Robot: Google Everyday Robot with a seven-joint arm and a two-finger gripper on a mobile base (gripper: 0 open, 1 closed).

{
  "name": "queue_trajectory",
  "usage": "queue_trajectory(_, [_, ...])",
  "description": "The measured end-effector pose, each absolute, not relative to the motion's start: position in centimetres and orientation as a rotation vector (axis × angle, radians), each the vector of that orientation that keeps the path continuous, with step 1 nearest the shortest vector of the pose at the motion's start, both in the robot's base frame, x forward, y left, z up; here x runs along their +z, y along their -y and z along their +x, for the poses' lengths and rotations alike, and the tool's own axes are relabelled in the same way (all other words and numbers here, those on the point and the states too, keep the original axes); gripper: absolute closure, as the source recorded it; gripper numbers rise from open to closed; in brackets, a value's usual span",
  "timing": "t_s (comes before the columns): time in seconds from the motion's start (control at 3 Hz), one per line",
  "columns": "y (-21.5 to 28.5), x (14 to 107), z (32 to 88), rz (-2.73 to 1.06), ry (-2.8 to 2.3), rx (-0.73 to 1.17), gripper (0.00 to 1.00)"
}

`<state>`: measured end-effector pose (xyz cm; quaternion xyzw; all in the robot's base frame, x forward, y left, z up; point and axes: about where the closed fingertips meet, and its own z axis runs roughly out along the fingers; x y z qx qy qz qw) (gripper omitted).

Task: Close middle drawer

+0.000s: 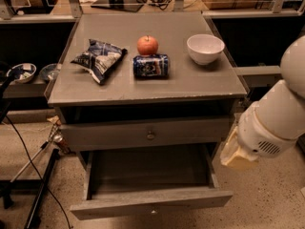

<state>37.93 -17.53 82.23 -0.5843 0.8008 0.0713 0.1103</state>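
Observation:
The middle drawer [151, 200] is pulled far out of the grey cabinet, and its shallow inside is bare. Its flat front faces me at the bottom of the camera view, with a small knob [153, 212] at the lower edge. Above it is the taller-fronted drawer [190, 131] with a round knob [150, 135], standing slightly out. The lowest drawer is hidden. My gripper [232, 152] shows as a pale beige end on the white arm [274, 120]. It hangs to the right of the cabinet, level with the open drawer's right side and apart from it.
On the cabinet top [200, 82] lie a chip bag [100, 57], a red apple [147, 45], a blue can on its side [150, 66] and a white bowl [205, 48]. Bowls [21, 72] sit on a low shelf at left. Cables and a stand leg [40, 190] cross the floor at left.

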Motion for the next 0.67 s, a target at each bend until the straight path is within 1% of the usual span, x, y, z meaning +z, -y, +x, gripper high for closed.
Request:
queue_trajectory(0.33, [13.72, 74.13, 37.33, -1.779, -2.39, 0.3, 1.0])
queue_trajectory(0.67, [13.77, 74.35, 37.17, -1.777, -2.379, 0.297, 1.0])
